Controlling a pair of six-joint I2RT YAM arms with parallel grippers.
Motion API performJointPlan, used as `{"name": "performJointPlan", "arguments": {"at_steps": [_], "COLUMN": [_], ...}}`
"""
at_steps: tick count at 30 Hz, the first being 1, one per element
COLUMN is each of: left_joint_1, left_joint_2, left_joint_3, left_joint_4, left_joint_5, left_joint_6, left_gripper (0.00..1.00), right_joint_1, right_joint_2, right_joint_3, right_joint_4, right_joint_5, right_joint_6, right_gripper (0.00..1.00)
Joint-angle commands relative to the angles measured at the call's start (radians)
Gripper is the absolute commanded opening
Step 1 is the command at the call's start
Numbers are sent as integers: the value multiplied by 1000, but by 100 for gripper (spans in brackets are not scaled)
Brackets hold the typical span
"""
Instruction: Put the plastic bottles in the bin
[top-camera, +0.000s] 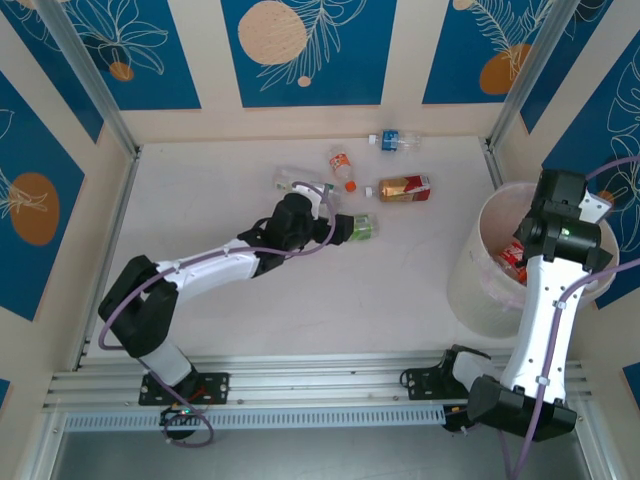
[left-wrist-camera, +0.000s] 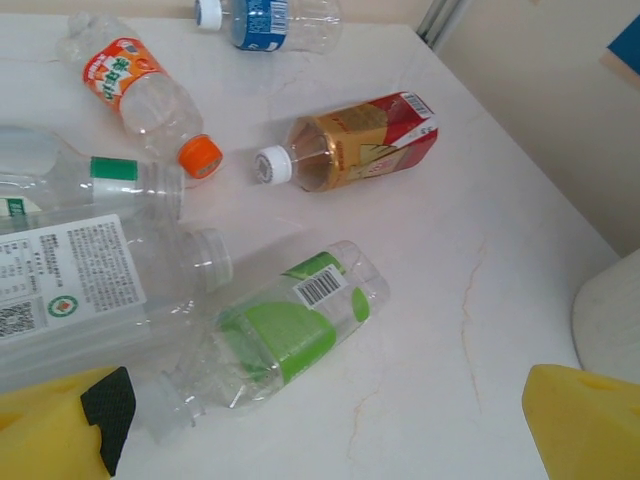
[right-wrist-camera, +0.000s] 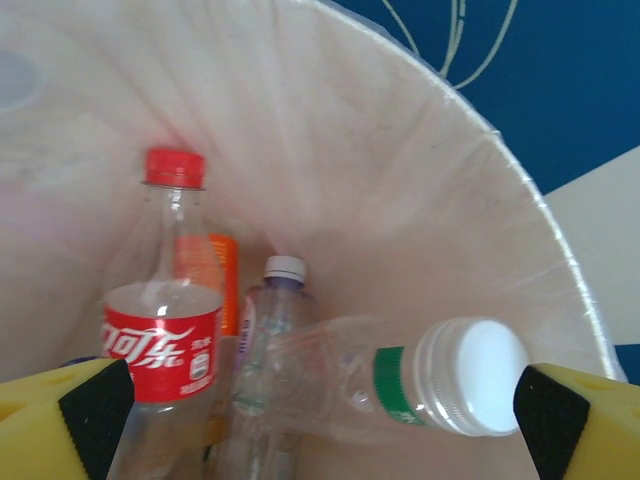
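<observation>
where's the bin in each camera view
top external: bin at the right side, mid-height
left wrist: its pale curved wall at the right edge
right wrist: its lined inner wall across the upper frame
shared landmark: red-labelled bottle inside it, top and right wrist

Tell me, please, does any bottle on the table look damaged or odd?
The green-labelled bottle lies on its side on the table, looks dented and seems to have no cap. No liquid is spilled around it.
</observation>
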Motion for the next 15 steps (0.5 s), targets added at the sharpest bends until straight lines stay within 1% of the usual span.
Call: {"name": "performJointPlan", "arguments": {"at_steps": [1, 3, 4, 5, 7, 8, 9, 10, 12, 15], "left_joint_1": [27, 45, 57, 69, 90, 93, 90, 87, 85, 85], "left_joint_2": [26, 40, 48, 59, 87, 111, 135, 159, 212, 288], "left_joint_3": [71, 113, 133, 150, 174, 199, 224, 247, 301, 373], "left_joint_4": [-80, -148, -178, -200, -189, -200, -218, -243, -315, -409], "left_joint_5": [-53, -82, -80, -54, 65, 129, 168, 178, 146, 136], "left_joint_6": [5, 9, 6, 7, 56, 106, 162, 208, 269, 350], "left_gripper": [100, 100, 100, 100, 100, 100, 100, 100, 99, 94], "right_joint_1": [29, 67, 82, 100, 125, 134, 142, 146, 148, 148], "right_joint_2": [-35, -67, -87, -117, -165, -189, -208, -221, -246, -255], "right_joint_3": [40, 37, 31, 19, -6, -21, -33, -38, -47, -43], "right_joint_4": [-11, 28, 59, 97, 180, 216, 258, 282, 332, 370], "right_joint_5": [-55, -70, -98, -148, -249, -296, -359, -401, -504, -609], "right_joint_6": [38, 35, 28, 21, 8, 8, 10, 19, 46, 73], "right_gripper": [100, 100, 100, 100, 99, 100, 99, 100, 100, 99]}}
